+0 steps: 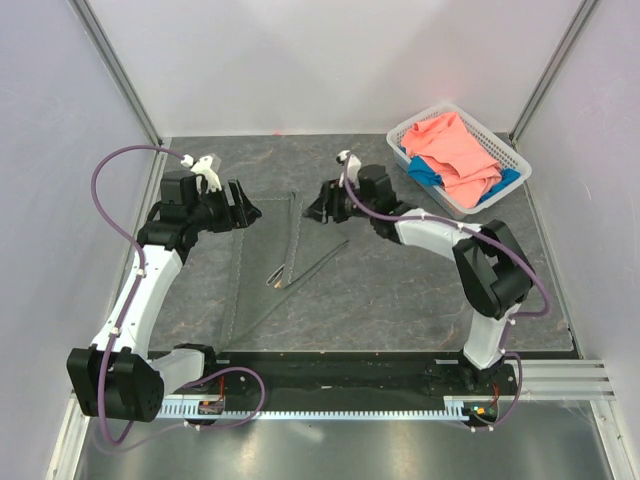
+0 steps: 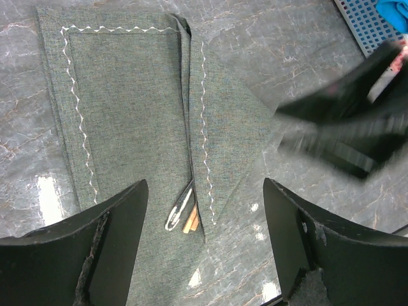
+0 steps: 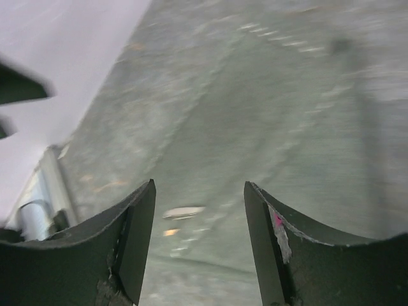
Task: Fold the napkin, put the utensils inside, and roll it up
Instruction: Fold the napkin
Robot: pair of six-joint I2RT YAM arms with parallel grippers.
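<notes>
Where the napkin [image 1: 262,255] lies: flat on the dark marbled table [image 1: 420,300], between the two arms. It is folded, and the left wrist view shows the napkin [image 2: 127,108] with a white zigzag hem and a triangular flap spread on its right side.
Place of the utensils [image 2: 183,215]: tucked inside the napkin along its middle fold, with only their near ends poking out. These are the looped silver handle of the fork [image 2: 178,213] and, touching or just beside it, the pale tips of the chopsticks [image 2: 190,222]. From above, the utensils [image 1: 273,281] are a small pale spot at the near end of the napkin's fold.
Jaws of the left gripper [image 1: 248,207]: spread wide and grasping nothing, above the napkin's far left part. In its own camera the left gripper [image 2: 204,186] frames the fold and the poking ends from above.
Jaws of the right gripper [image 1: 316,208]: apart, with nothing between them, just off the napkin's far right side. Its own view is blurred, with the right gripper [image 3: 199,185] over grey cloth — whether it touches the napkin I cannot tell.
Away from the napkin: a white basket [image 1: 430,182] sits well beyond its far right corner, holding a pink cloth [image 1: 455,150] on top of a blue cloth [image 1: 505,182].
</notes>
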